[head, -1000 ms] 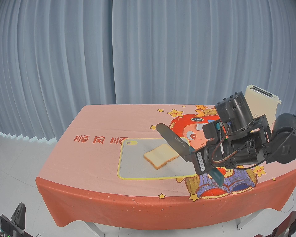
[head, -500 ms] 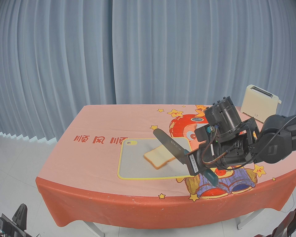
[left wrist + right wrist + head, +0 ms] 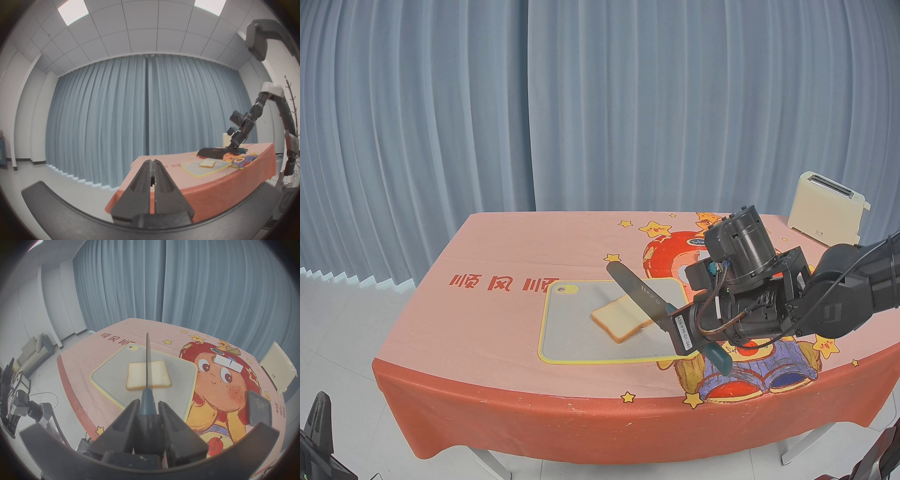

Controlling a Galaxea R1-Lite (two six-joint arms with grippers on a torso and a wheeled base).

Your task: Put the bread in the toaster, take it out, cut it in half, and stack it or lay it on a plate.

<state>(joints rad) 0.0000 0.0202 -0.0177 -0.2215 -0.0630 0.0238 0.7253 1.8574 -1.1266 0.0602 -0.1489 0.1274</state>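
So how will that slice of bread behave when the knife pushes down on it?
The bread looks soft and thin, so it will probably squash under the knife before cutting. It lies loose on the smooth cutting board, nothing holding it, so it may slide. Likely very light too.

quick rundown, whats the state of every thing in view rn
bread, whole, uncut, flat on the cutting board
cutting board, lying flat, bread on it
knife, gripped by the handle, blade edge-down over the bread
toaster, upright, nothing sticking out
right tool, shut on the knife
left tool, shut, empty
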